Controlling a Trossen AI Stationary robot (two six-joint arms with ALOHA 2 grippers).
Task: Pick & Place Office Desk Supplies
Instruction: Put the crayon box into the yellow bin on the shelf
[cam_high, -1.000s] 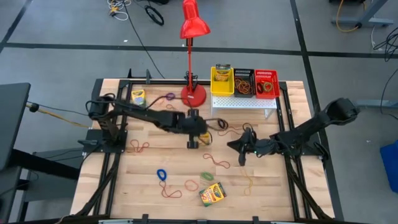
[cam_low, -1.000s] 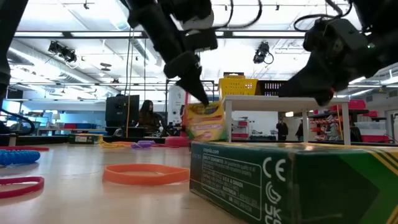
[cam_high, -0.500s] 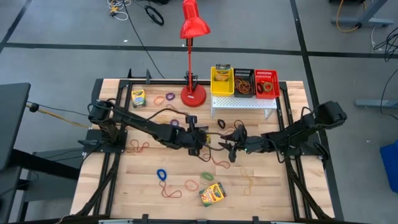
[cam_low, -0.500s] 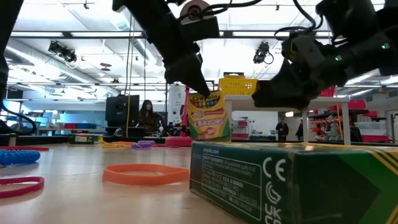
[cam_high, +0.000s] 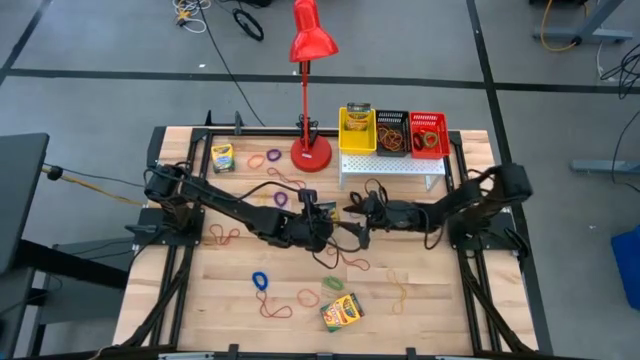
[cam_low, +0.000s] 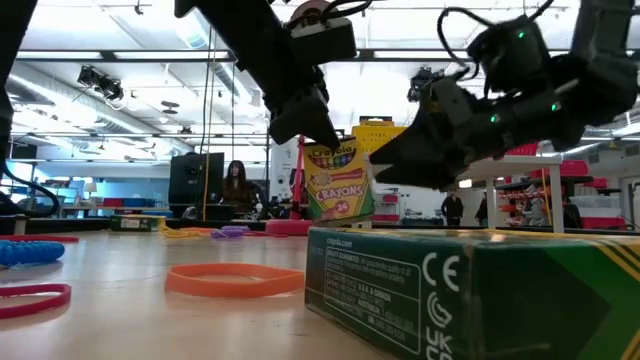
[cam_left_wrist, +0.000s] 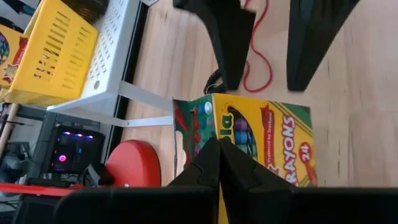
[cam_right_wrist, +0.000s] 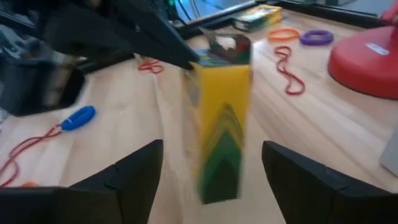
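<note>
Low view: a green-and-yellow crayon box (cam_low: 470, 290) is lying nearest the camera on the wooden table (cam_low: 150, 320), with an orange rubber band (cam_low: 235, 279) lying flat just beside it. Farther back, the left gripper (cam_low: 325, 135) is pinching the top flap of a second crayon box (cam_low: 340, 182), clenched on it and holding it upright above the table near its middle. The right gripper (cam_low: 385, 170) is reaching in level from the other side, its fingers spread wide on either side of that box and not closed on it. In the high view the two grippers are meeting at the table's centre (cam_high: 335, 228), among scattered rubber bands. Beyond them, a white perforated stand (cam_high: 392, 165) is carrying yellow, black and red bins, beside a red desk lamp (cam_high: 312, 40)
</note>
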